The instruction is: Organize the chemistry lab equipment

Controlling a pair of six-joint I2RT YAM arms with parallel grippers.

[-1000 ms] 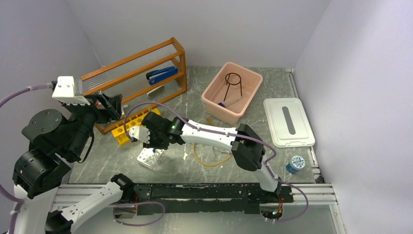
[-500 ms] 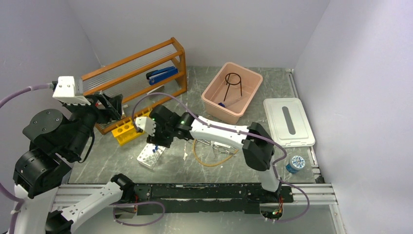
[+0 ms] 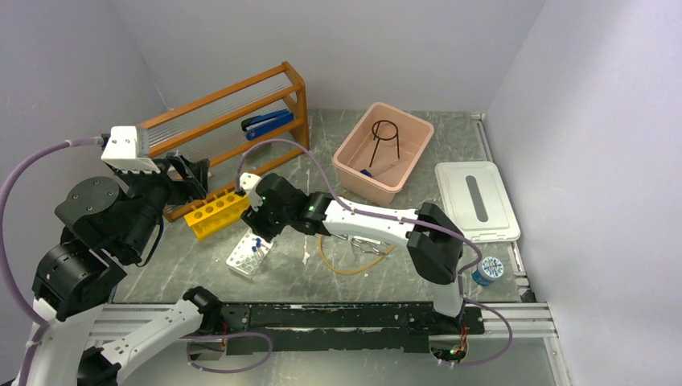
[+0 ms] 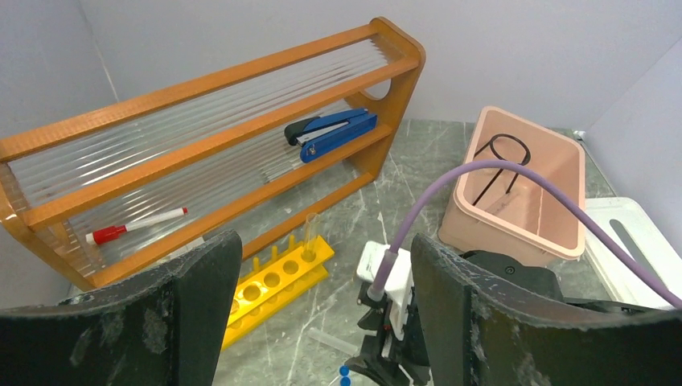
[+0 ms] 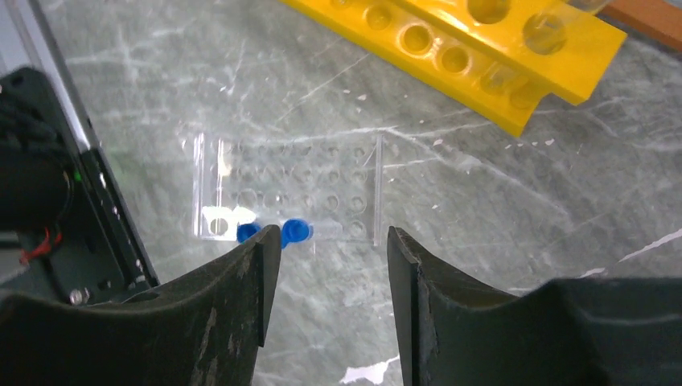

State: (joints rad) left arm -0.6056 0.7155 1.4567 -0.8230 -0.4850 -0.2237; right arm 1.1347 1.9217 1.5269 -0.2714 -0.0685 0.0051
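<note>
Over the clear tray (image 5: 322,173) with the right gripper (image 5: 331,241), fingers parted, gripping nothing. Right below, at the tray's edge: two blue-capped vials (image 5: 296,232), side by side. Facing the orange shelf (image 4: 241,141) with the left gripper (image 4: 322,265), fingers spread wide, empty.

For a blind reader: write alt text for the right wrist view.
The right gripper hangs open and empty over a clear vial tray with two blue-capped vials on a grey table. A yellow test tube rack lies beyond.

Left pincer (image 4: 318,322) high, jaws wide, empty; right pincer (image 5: 331,237) low, far leftward, jaws apart, empty
</note>
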